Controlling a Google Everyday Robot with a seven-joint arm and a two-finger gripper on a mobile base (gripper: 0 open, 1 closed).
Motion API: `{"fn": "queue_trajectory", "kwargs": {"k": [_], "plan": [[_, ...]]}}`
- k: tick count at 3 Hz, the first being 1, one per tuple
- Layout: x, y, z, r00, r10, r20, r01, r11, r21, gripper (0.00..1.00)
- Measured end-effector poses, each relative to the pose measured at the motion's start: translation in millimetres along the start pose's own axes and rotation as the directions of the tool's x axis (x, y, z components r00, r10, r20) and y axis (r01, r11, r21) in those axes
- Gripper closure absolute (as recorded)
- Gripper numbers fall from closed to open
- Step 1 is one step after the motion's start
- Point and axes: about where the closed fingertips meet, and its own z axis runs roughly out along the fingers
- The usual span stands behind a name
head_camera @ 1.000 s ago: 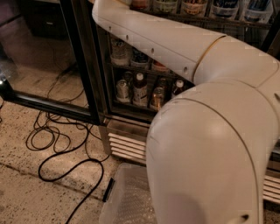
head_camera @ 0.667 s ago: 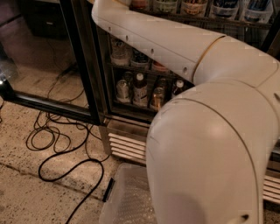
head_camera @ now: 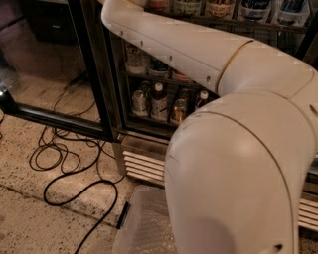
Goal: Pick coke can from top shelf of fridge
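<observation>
Into the open fridge (head_camera: 144,166) the arm (head_camera: 198,44) reaches up past the top edge, with the gripper out of sight (its grip cannot be told). The coke can cannot be made out; bottles (head_camera: 159,101) stand lower down.

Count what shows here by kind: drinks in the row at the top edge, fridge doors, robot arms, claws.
Drinks along the top edge: 5
Glass door, open: 1
Robot arm: 1
Claw: 0 in view; the arm leaves past the top edge
Total: 7

No bottle label (head_camera: 159,105) is legible (pincer out of view).
</observation>
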Motion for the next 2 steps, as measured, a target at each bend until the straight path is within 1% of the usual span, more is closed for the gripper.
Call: {"fn": "queue_trajectory", "kwargs": {"k": [1, 2], "plan": [[-0.3, -0.8, -0.7, 1.0, 0.001, -0.002, -0.001, 0.9999, 0.011, 0.46], [-1.3, -0.3, -5.8, 1.0, 0.001, -0.002, -0.001, 0.9999, 0.011, 0.47]]}}
